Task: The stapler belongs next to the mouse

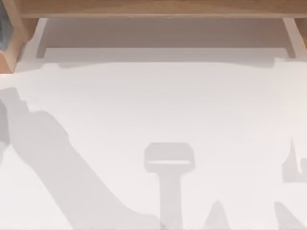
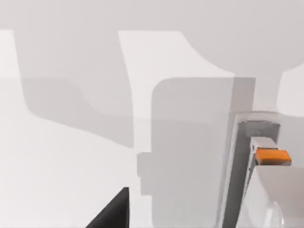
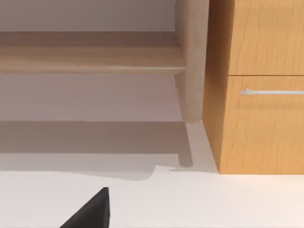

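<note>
Lying on the flat white worktop (image 1: 153, 96), a long grey stapler-like bar with an orange tab (image 2: 266, 156) sits near the left hand (image 2: 111, 213). The right hand (image 3: 90, 211) hovers over that worktop. I cannot tell whether either hand is spread or pressed together.

The counter (image 1: 158, 105) is a plain white surface, crossed by soft grey shadows toward its near edge. Along its far edge stands a low wooden shelf (image 1: 163, 9) on pale legs, resting directly on the white top. In the right wrist view, a wooden cabinet (image 3: 261, 118) with a metal drawer handle (image 3: 273, 91) stands just beside one shelf leg (image 3: 190, 61). In the left wrist view, a grey object with an orange part (image 2: 271, 156) lies on the white surface.
</note>
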{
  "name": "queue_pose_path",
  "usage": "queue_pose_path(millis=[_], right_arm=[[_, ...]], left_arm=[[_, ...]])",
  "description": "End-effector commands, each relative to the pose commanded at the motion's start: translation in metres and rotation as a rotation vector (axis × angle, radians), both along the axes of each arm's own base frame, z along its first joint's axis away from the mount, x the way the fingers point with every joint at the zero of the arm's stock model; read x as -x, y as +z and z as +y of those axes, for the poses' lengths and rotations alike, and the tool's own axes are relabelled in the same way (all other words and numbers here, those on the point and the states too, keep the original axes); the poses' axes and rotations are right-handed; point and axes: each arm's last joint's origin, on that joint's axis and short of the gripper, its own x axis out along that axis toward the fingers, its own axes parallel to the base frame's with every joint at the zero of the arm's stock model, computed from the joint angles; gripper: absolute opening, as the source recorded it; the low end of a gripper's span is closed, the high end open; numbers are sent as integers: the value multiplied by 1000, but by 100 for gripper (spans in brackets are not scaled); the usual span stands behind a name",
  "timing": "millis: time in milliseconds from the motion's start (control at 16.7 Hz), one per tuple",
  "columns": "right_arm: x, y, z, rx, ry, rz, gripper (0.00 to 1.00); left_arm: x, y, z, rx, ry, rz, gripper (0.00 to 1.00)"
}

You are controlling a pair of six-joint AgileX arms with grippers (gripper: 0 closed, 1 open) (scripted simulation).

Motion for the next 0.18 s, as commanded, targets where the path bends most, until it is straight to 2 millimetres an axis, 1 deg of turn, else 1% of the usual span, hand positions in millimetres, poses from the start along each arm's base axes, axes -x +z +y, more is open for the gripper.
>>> queue_pose_path(millis=[180], right_arm=[[0,0,0,0,0,0,100]], left_arm=[[0,0,0,0,0,0,100]])
